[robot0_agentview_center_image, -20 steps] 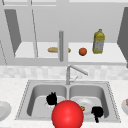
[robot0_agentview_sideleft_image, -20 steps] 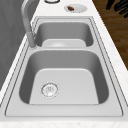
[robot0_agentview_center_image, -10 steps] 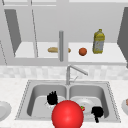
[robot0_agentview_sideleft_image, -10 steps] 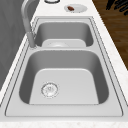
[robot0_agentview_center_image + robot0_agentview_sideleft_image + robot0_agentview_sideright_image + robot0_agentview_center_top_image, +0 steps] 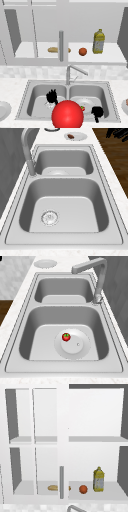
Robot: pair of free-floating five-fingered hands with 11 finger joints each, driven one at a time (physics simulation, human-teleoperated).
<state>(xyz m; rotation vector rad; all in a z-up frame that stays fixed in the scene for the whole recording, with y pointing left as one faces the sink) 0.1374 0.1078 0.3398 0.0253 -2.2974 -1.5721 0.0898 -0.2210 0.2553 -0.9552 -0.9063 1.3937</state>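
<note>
A big red ball [image 5: 67, 115] sits low in the front view, before the sink's front edge, between my two hands and touched by neither. My left hand [image 5: 51, 96] shows over the left basin [image 5: 37, 100], open, fingers straight and pointing up. My right hand [image 5: 97, 112] hangs at the right basin's front rim, holding nothing. In the left side view a hand [image 5: 119, 132] with loosely spread fingers floats off the counter's front edge beside the far plate [image 5: 75, 136]. A white plate [image 5: 72, 343] in the right basin carries a small red tomato [image 5: 66, 337].
The faucet [image 5: 71, 73] stands behind the divider, spout swung right. On the open shelf are a bread roll [image 5: 53, 49], an orange [image 5: 82, 51] and a yellow bottle [image 5: 98, 41]. A plate [image 5: 3, 110] lies on the left counter; the right counter's plate holds brown food.
</note>
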